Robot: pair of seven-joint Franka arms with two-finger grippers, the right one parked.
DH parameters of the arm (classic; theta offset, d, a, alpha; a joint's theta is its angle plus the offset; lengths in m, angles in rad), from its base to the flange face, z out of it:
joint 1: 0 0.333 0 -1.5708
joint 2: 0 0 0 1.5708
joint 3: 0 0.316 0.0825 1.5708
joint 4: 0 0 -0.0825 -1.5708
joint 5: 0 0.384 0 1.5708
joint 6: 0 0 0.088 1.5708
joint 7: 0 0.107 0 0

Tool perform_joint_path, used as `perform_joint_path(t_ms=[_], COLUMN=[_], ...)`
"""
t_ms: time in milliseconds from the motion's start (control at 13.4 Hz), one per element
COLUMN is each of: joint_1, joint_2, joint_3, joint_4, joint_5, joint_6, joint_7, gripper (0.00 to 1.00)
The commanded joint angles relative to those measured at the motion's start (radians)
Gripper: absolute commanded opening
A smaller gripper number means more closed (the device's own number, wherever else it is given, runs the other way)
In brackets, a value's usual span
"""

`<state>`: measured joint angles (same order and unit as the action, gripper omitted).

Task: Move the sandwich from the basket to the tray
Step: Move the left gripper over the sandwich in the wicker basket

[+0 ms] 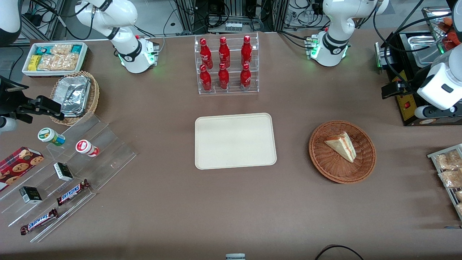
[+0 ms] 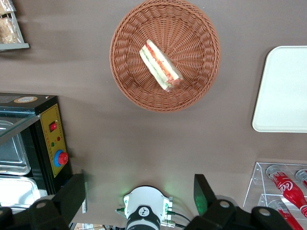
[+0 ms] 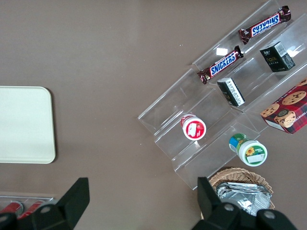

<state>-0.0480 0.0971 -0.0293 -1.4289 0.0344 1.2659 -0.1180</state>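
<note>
Brown tabletop (image 1: pixel 231 202) carries everything, and the job looks barely started. The sandwich (image 1: pixel 341 146) lies in the basket (image 1: pixel 326 169), untouched, while the tray (image 1: pixel 234 159) beside it sits bare. The hand (image 2: pixel 139 196) hangs high above the tabletop, well apart from the basket, fingers spread wide and holding nothing. Reaching, grasping, carrying and setting down all remain.

Sandwich (image 1: pixel 341 146) in basket (image 1: pixel 326 166), beside tray (image 1: pixel 234 159) toward my working end. My gripper (image 2: pixel 139 196) hangs high, fingers spread, farther from the front camera than the basket.
</note>
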Motion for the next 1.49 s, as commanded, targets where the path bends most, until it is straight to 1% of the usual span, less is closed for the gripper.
perform_joint_path(t_ms=[0,224,299,522,821,970,1045,1194,1418], joint_1=[-0.001,0.0,0.0,0.0,-0.004,-0.004,-0.004,-0.006,-0.006], joint_2=[-0.019,0.0,0.009,-0.005,-0.003,-0.01,-0.016,-0.022,-0.023], joint_3=[-0.003,-0.004,-0.004,-0.003,-0.004,-0.006,-0.006,-0.007,-0.024], joint_4=[-0.001,-0.016,-0.039,-0.223,-0.447,-0.536,-0.569,-0.62,-0.72], joint_5=[-0.008,0.001,0.001,0.004,0.004,0.004,0.002,0.002,0.002], joint_6=[-0.016,0.007,0.048,0.232,0.52,0.633,0.668,0.732,0.872], joint_7=[0.018,0.015,0.008,-0.024,-0.222,-0.32,-0.366,-0.513,-0.684], gripper=[1.0,1.0,1.0,1.0,1.0,1.0,1.0,1.0,1.0])
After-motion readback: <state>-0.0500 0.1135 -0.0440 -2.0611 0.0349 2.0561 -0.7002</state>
